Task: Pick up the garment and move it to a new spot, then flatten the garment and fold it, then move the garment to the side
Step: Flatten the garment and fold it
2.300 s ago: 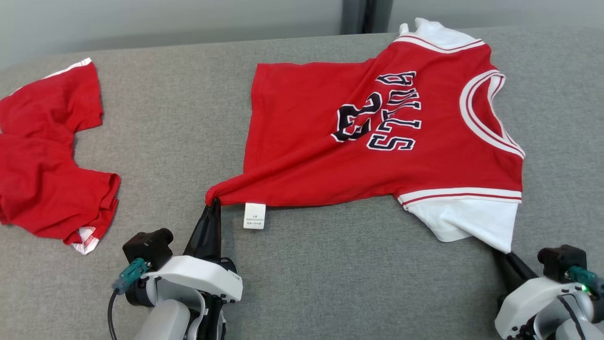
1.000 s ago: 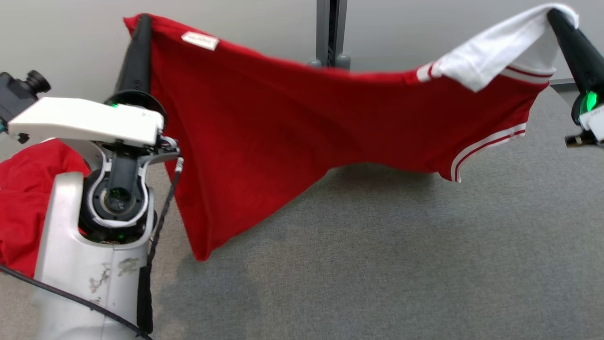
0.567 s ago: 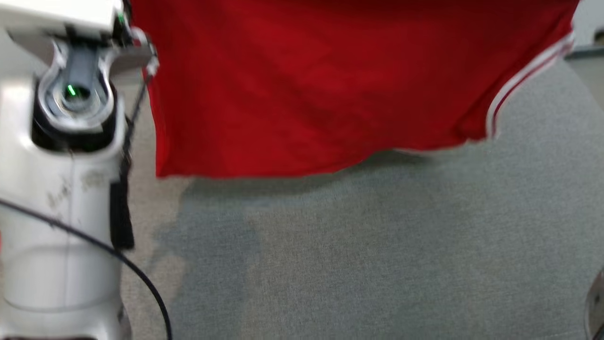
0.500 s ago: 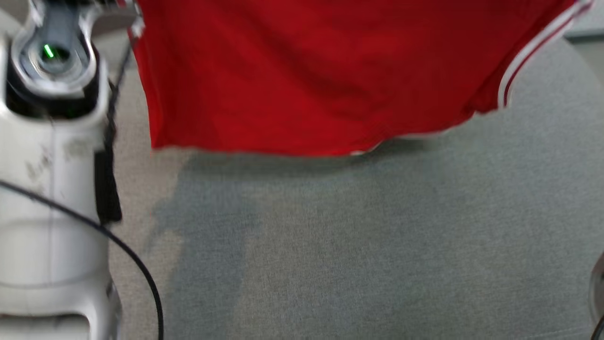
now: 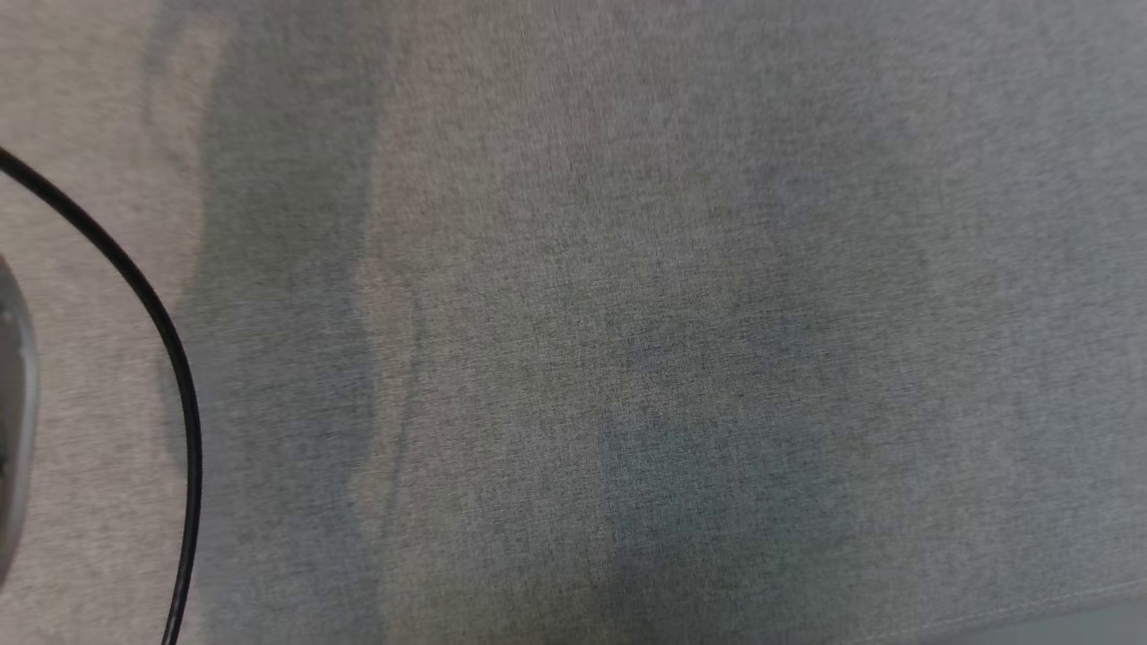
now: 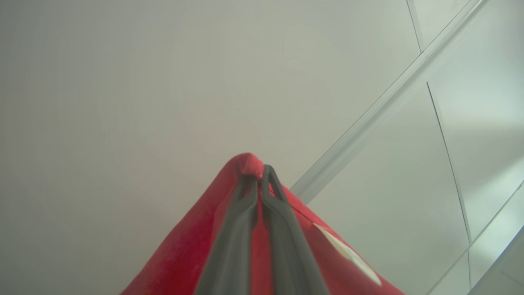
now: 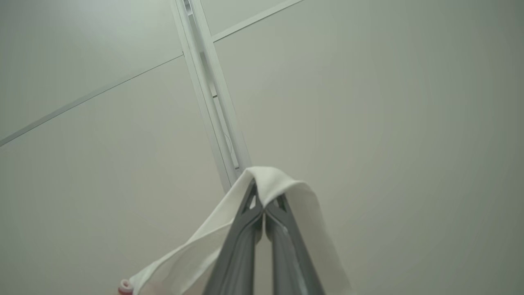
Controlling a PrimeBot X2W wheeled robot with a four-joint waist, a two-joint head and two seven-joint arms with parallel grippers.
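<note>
Left pincer (image 6: 258, 175) clamps garment (image 6: 176, 262) corner; right pincer (image 7: 265, 201) clamps its white edge.

Right of the black cable (image 5: 191, 430), which curves down across the grey fabric worktop (image 5: 681, 322), the surface lies flat and open to pass over as far as its edge, while left of the cable a pale rounded arm part (image 5: 13, 403) crowds the narrow strip.
</note>
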